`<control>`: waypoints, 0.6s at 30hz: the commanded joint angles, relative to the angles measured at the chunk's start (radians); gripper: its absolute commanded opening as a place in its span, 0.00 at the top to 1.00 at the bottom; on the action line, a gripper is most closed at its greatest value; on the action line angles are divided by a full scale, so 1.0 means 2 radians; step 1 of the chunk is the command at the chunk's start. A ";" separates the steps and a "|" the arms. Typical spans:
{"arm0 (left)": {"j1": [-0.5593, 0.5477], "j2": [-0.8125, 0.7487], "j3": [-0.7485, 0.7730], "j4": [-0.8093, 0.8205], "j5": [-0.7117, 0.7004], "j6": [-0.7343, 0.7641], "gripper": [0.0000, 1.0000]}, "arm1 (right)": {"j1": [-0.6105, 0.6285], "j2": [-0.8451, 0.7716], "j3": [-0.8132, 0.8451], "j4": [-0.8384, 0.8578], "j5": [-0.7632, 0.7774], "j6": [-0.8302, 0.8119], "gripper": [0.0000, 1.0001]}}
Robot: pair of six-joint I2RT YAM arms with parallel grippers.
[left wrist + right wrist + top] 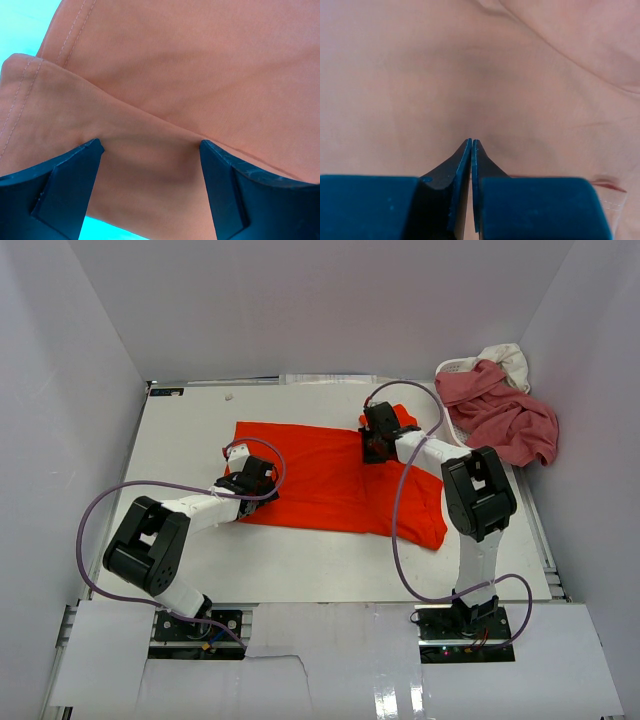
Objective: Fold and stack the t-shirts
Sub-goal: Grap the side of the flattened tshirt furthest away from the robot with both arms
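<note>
White walls (300, 300) stand all around a white worktop (330, 570). A bright orange-red t-shirt (320, 480) lies spread out flat in the middle of the worktop. Far back in the right corner, a pink t-shirt (505, 418) sits in a crumpled heap, and a cream-white t-shirt (508, 358) peeks out behind it. Both are well apart from the orange one. The left hand (262, 480) is down at the left edge of the orange shirt. Its two fingers are spread wide, with nothing gripped, and orange cloth shows between them. A folded edge with stitching (30, 100) lies just beside it. The right hand (377, 445) is at the far edge of the orange shirt. Its fingers are squeezed tight together, with their tips down on the orange cloth. I cannot tell if a bit of cloth is caught between them.
</note>
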 commanded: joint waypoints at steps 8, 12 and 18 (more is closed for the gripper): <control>0.002 -0.020 0.004 -0.045 0.009 -0.011 0.09 | -0.016 -0.023 0.066 -0.040 0.056 -0.023 0.55; 0.002 -0.027 0.052 -0.074 -0.010 -0.011 0.08 | -0.043 -0.013 0.134 -0.063 0.059 -0.027 0.44; 0.005 -0.020 0.109 -0.087 -0.030 -0.043 0.07 | -0.085 0.034 0.209 -0.063 0.068 -0.043 0.35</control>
